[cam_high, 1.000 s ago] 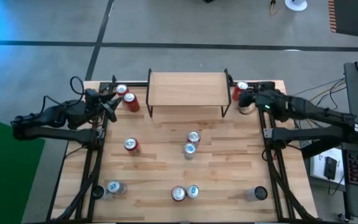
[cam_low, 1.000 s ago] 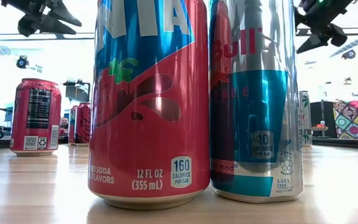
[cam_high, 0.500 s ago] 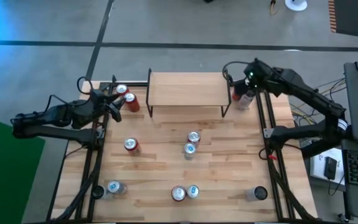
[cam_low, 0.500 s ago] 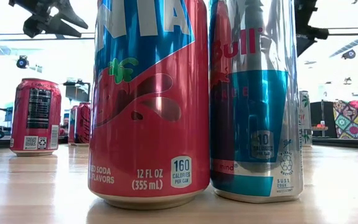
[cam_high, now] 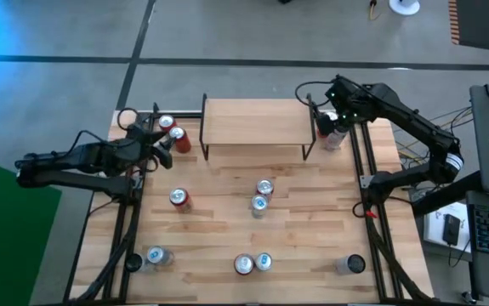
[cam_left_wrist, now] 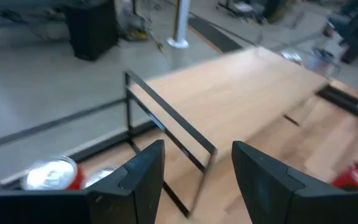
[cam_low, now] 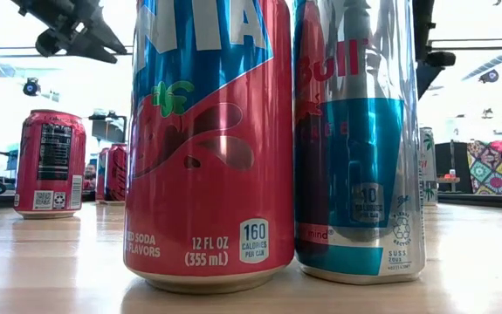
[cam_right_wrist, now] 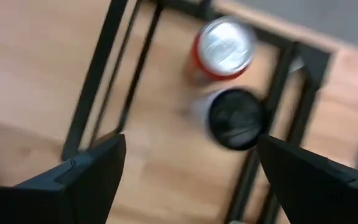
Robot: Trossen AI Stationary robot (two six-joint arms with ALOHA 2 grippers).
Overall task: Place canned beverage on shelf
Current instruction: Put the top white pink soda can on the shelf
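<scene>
Spread across the slatted wooden desk point(cam_high: 312, 221): the shelf point(cam_high: 253, 121) at the far edge with bare plank top, and scattered cans, none on it. Hung over the far right corner beside the shelf's right legs, fingers spread wide and empty: the right end effector point(cam_right_wrist: 185, 171), directly above a red can point(cam_right_wrist: 224, 46) touching a dark-topped can point(cam_right_wrist: 235, 118). Hovered left of the shelf, open and empty: the left end effector point(cam_left_wrist: 197, 180), near two red cans point(cam_high: 171, 133).
</scene>
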